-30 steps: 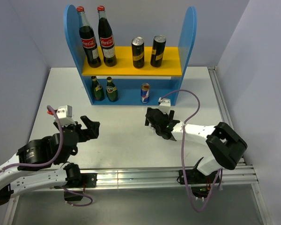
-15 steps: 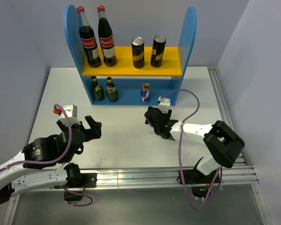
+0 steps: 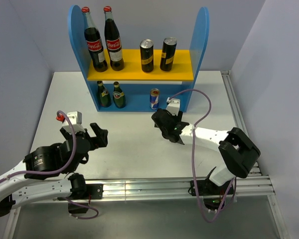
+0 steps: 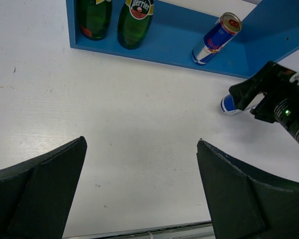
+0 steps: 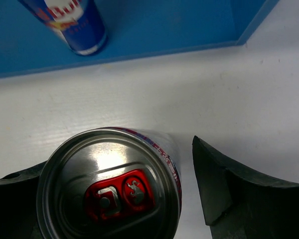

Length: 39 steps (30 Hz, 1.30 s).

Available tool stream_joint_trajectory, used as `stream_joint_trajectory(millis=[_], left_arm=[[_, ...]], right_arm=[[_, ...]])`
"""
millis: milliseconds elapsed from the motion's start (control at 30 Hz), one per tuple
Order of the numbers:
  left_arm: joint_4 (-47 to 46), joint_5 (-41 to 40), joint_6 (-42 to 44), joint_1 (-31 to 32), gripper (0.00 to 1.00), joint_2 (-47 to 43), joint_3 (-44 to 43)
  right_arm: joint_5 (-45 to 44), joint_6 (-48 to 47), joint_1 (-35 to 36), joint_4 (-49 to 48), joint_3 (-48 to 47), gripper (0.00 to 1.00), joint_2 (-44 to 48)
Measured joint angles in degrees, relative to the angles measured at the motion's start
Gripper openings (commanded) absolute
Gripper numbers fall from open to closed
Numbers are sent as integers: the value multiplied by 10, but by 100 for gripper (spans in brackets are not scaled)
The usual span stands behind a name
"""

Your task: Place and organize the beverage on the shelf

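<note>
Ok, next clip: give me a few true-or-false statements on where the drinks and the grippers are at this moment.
1. Two cola bottles stand on the yellow upper board. True.
2. Both slim cans are on the lower tier. False: one slim can stands there; the other slim can is in front of the shelf, between the fingers of the right gripper.
3. The left gripper is open with nothing between its fingers. True.
4. The green bottles stand at the right end of the lower tier. False: the green bottles are at its left end.
5. The tall dark cans lie on their sides. False: the tall dark cans stand upright on the upper board.
</note>
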State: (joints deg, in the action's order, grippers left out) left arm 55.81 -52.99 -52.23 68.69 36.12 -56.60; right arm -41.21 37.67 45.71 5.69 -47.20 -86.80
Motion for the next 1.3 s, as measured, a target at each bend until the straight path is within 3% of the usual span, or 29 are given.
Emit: stream_joint_trajectory(millis=[267,533,833,1300], left_arm=[[0,0,0,0,99,5,0],[0,0,0,0,99,4,0],[0,0,2,0,99,5,0],[0,0,3,0,99,12,0]], right_arm=[[-14,-33,-16,7,-86,0,-6],[-25,-62,-56,6,-153,0,-70],[-5,-64,-117,3,-170,0,-116],[15,-25,-137,-28,-212,0,-163]])
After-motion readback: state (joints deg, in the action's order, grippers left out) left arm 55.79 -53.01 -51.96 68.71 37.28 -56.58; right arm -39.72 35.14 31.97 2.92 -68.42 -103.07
